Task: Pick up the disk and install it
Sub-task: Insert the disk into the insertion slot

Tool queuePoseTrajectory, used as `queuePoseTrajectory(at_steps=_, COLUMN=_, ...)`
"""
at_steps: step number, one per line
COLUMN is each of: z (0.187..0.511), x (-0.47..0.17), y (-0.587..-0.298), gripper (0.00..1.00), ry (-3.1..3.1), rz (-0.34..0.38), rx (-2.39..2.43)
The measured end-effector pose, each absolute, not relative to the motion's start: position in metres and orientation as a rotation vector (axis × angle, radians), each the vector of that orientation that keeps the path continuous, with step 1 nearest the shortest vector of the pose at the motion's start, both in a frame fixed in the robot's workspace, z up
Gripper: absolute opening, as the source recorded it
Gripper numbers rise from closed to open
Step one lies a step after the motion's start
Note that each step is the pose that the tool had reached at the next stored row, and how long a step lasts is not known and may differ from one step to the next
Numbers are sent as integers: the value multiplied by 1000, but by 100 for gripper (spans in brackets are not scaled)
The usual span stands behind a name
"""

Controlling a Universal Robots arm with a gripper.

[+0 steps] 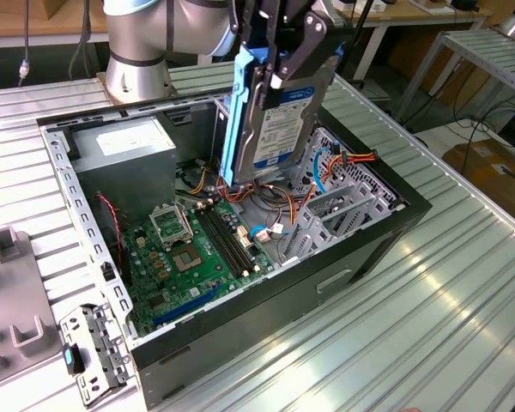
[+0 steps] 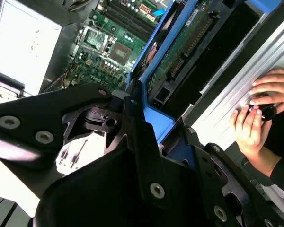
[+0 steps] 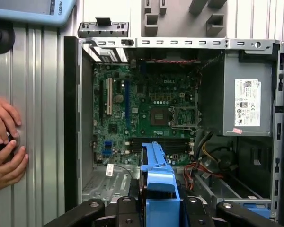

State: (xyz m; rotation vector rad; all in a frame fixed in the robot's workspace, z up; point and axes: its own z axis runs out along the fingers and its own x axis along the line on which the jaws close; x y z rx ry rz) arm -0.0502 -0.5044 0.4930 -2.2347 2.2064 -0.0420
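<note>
Gripper (image 1: 279, 62) is clamped on the upper end of the disk (image 1: 285, 129), holding it upright with its blue rail toward the exterior view's left. The disk hangs over the open computer case (image 1: 266, 313), above the cables beside the motherboard (image 1: 189, 257). A person's hands (image 3: 4, 144) rest on the ribbed table (image 1: 463, 283) outside the case.

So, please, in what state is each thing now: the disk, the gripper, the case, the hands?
disk: upright, held over the open case, not installed.
gripper: shut on the disk's top end.
computer case: lying on its side, panel off, inside exposed.
person's hands: resting on the table beside the case.
</note>
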Motion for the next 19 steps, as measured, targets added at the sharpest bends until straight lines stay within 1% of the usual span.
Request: queuePoseTrajectory(at_steps=19, z=493, x=-43, y=-507, gripper=37, ry=2207, rz=-42, rx=-2235)
